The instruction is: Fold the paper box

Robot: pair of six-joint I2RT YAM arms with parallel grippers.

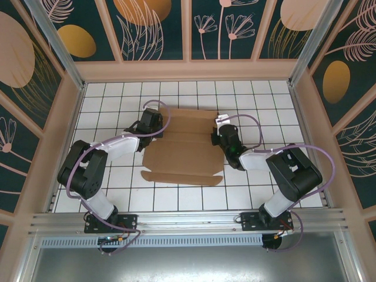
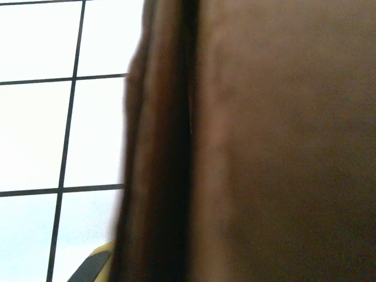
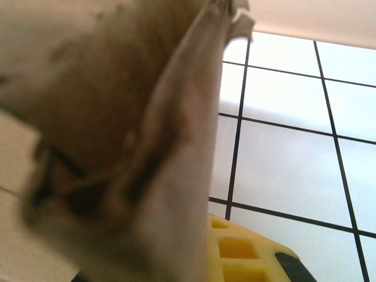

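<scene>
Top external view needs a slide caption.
Left gripper and right gripper clamp opposite sides of the paper box.

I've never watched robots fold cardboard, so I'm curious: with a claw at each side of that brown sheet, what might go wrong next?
If the left gripper and right gripper pull unevenly, the paper box could tear or slip free. Its near flap lies flat and unheld, so it may drag on the tiled table.

— Is any text, label, brand, number or sign being read here?
— None is being read. Nothing legible is being shown on the paper box (image 1: 185, 155), and no lettering is being made out elsewhere.
</scene>
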